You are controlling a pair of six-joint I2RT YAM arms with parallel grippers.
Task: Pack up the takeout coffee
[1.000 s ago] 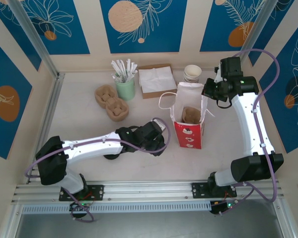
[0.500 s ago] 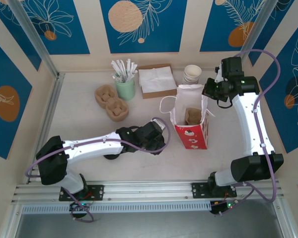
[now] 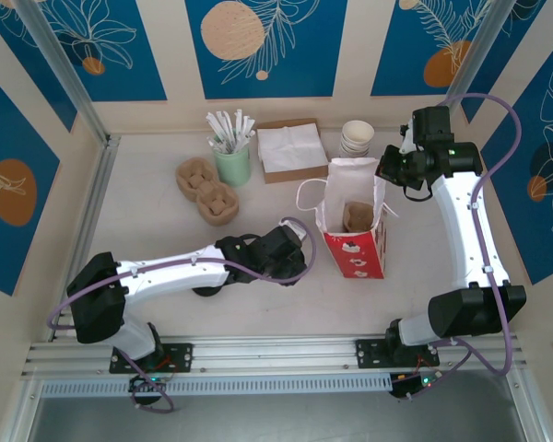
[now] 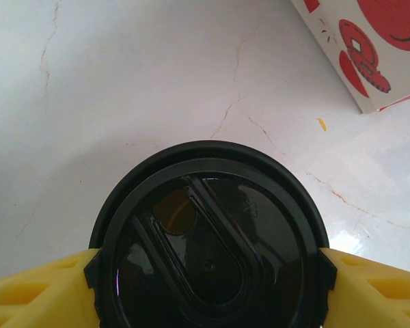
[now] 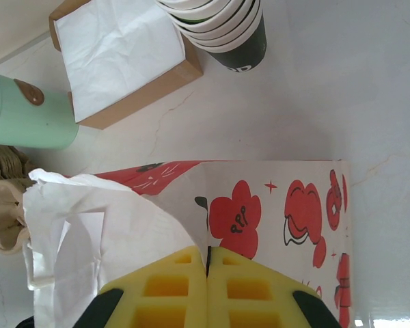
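Outstretched left gripper clamps black-lidded paper cup left of red-and-white paper bag; raised right gripper pinches bag's rim.

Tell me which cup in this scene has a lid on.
The cup between the left gripper's fingers, capped by a black lid; the stacked cups beyond the bag are open-topped.

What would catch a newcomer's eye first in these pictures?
The red-and-white bag stands open mid-table, the right fingers pinched shut on its rim. Left of it, the takeout coffee with its black lid sits between the yellow left fingers.
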